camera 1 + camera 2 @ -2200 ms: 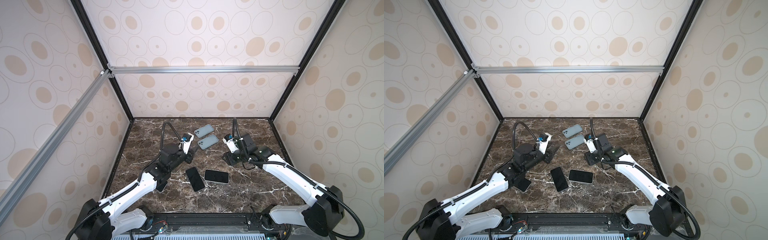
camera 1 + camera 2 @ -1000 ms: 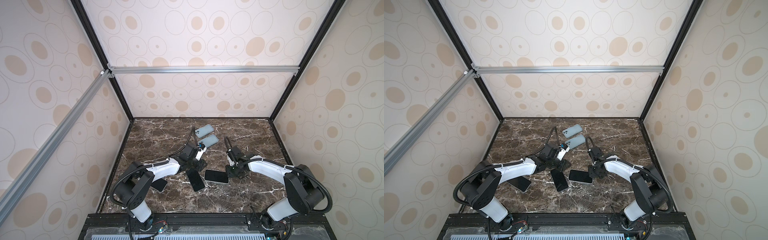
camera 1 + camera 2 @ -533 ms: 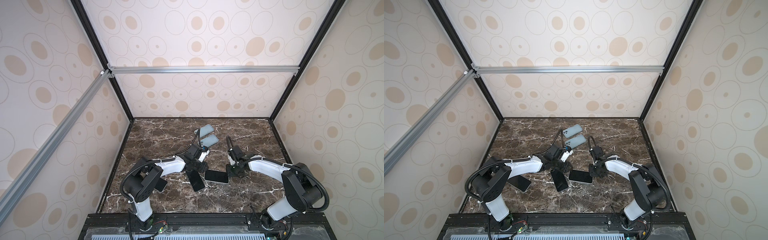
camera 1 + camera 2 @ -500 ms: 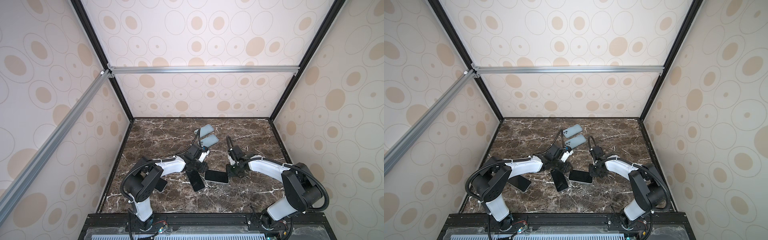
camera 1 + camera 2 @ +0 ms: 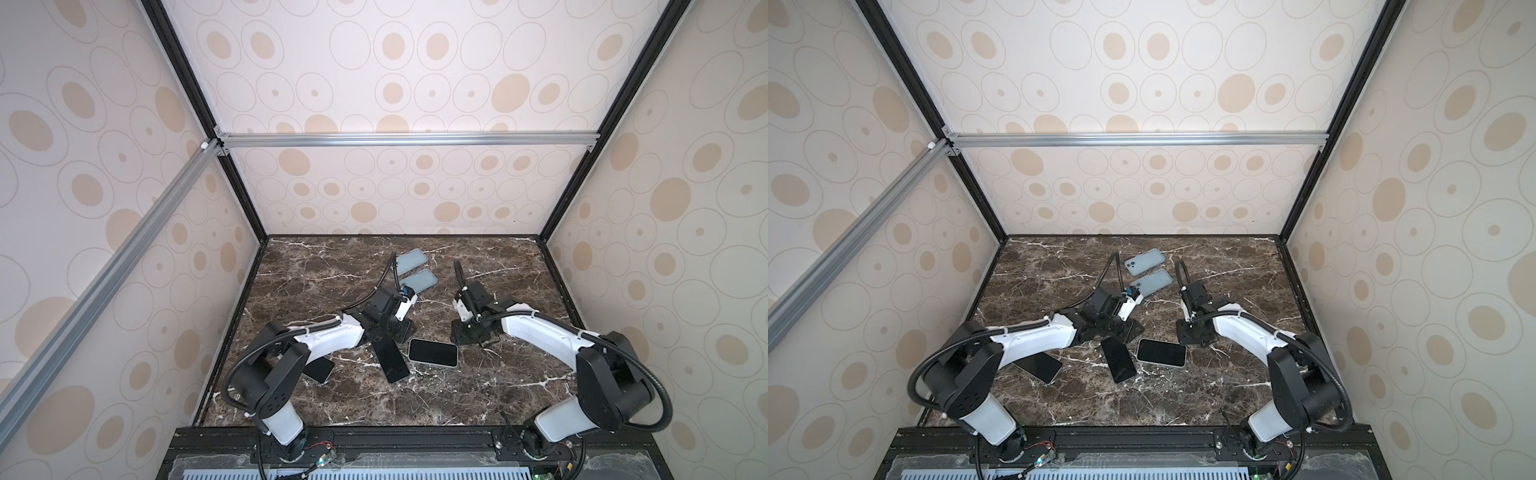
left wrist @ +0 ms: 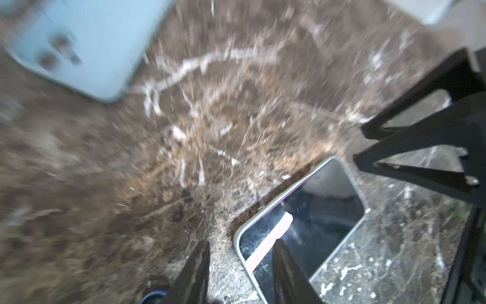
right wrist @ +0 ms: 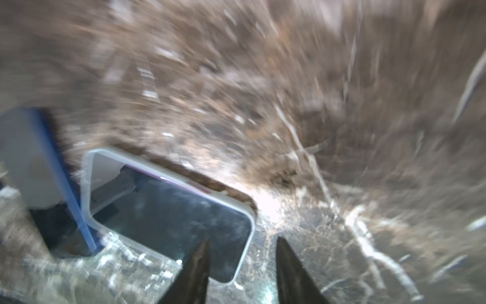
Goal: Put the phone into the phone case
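Observation:
The phone [image 5: 433, 352] [image 5: 1161, 352] lies flat, dark screen up, mid-table, with a pale translucent rim all round that looks like the phone case. My left gripper [image 5: 405, 334] [image 6: 240, 246] is low at its left end. It is open, with one finger over the screen [image 6: 310, 218] and one over bare table. My right gripper [image 5: 459, 338] [image 7: 243, 243] is open at the phone's other end [image 7: 168, 213] and straddles a corner the same way. Neither holds anything.
A black phone [image 5: 388, 358] lies slanted just left of the task phone; its blue edge [image 7: 65, 184] shows in the right wrist view. Another dark phone [image 5: 320, 370] sits partly under the left arm. Two light blue cases [image 5: 411, 260] [image 5: 420, 280] lie further back.
Both arms came down from further back to the two ends of the phone. In the last half second they move quickly, and the right gripper's jaws have parted.

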